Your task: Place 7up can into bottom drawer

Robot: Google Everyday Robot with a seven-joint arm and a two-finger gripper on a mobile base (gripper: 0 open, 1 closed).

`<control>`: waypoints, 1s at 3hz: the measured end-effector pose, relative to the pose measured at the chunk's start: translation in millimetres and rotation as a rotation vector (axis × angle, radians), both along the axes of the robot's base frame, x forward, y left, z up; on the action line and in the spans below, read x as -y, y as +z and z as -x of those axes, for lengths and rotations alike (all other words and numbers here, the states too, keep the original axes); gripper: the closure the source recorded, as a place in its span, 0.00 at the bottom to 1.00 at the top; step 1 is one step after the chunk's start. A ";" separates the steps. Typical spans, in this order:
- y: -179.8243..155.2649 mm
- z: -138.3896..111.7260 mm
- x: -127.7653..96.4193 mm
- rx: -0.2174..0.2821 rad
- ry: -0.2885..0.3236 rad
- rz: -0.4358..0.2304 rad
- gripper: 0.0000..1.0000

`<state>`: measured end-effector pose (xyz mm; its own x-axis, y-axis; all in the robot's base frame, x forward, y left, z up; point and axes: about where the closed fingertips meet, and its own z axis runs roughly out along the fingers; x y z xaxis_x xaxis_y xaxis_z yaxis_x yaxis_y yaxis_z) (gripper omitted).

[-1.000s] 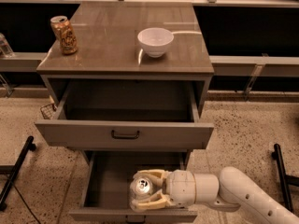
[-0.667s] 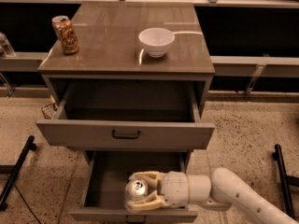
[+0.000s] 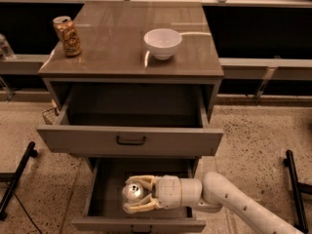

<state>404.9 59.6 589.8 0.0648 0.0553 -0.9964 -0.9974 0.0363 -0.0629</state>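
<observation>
Nearly done, I judge. At far left a brown-gold patterned can (image 3: 67,35) stands untouched on the glossy grey surface (image 3: 122,57). Nearer, the bottom drawer (image 3: 105,199), a plain matte tray, is open, and my tool (image 3: 132,195) pinches the 7up can (image 3: 132,191) above it, round silver top up. Only lowering, release and withdrawal remain. Further right, far back, sits a smooth white bowl (image 3: 163,43).

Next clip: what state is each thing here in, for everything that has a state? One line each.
bottom drawer: pulled open.
upper drawer: pulled open, nothing seen inside.
7up can: gripped, silver top up, over the bottom drawer.
gripper: shut on the 7up can, down at the bottom drawer.
white bowl: upright on the cabinet top.
brown-gold can: upright, cabinet top's left.
</observation>
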 end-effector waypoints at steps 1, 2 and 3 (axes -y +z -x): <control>-37.7 -25.1 -3.2 -0.015 -0.022 0.006 1.00; -91.2 -47.4 1.9 -0.050 -0.041 0.025 1.00; -149.7 -83.9 0.1 -0.069 -0.073 -0.005 1.00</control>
